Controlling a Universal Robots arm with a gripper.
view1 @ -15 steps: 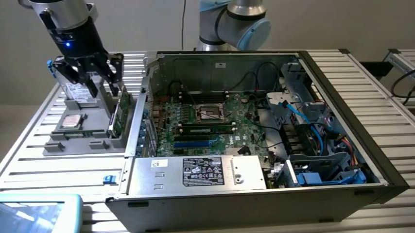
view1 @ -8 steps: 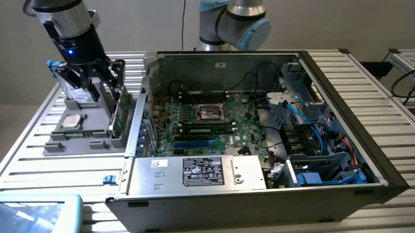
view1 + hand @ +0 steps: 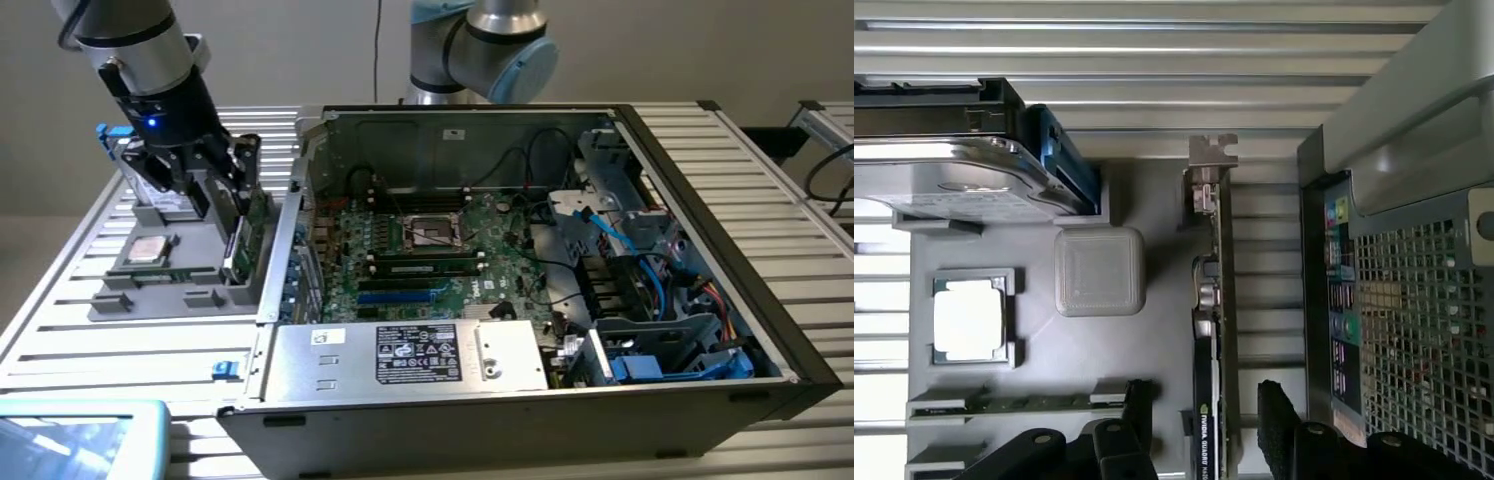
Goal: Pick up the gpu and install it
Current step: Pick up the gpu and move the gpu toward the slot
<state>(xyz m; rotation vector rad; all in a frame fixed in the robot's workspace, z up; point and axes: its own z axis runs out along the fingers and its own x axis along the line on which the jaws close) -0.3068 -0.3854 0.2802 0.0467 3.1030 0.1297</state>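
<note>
The gpu [image 3: 1212, 330] stands on its long edge in a slot of the grey holder tray [image 3: 1054, 350], its metal bracket at one end. In the exterior view the gpu [image 3: 244, 240] is the thin green card at the tray's side nearest the computer case. My gripper [image 3: 1204, 440] hangs just above it, open, with one black finger [image 3: 1124, 430] on each side of the card and a gap between each finger and the card. From the exterior view the gripper [image 3: 224, 190] hovers over the tray [image 3: 174, 295], at the exterior view's left.
The tray also holds a silver hard drive [image 3: 954, 170], a processor chip [image 3: 972, 318] and a narrow memory stick [image 3: 1014, 403]. The open computer case [image 3: 534, 280] lies beside it, with motherboard [image 3: 414, 250], power supply [image 3: 414, 355] and blue cables [image 3: 627, 250]. All rest on a slatted metal table [image 3: 80, 340].
</note>
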